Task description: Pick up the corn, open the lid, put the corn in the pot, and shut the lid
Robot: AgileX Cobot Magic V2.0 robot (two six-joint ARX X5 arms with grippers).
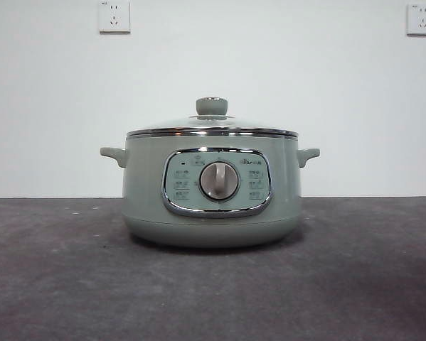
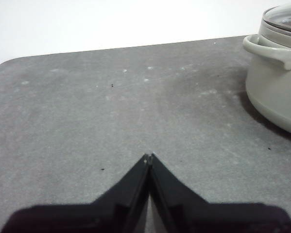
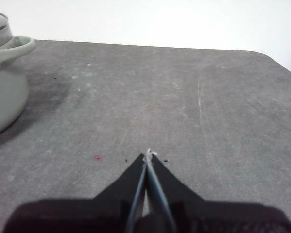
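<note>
The sage-green pot [image 1: 211, 192] stands in the middle of the table, its silver dial facing the front view. The glass lid [image 1: 211, 128] with its green knob rests shut on the pot. No corn shows in any view. My left gripper [image 2: 149, 156] is shut with nothing in it, hovering over bare table with the pot [image 2: 276, 82] off to one side. My right gripper [image 3: 148, 154] is also shut and empty, with the pot [image 3: 4, 92] at the opposite side. Neither gripper appears in the front view.
The dark grey table [image 1: 213, 284] stretches around the pot. A white wall with two power sockets [image 1: 114, 15] stands behind. The table's far edge and rounded corners [image 2: 9, 63] show in both wrist views.
</note>
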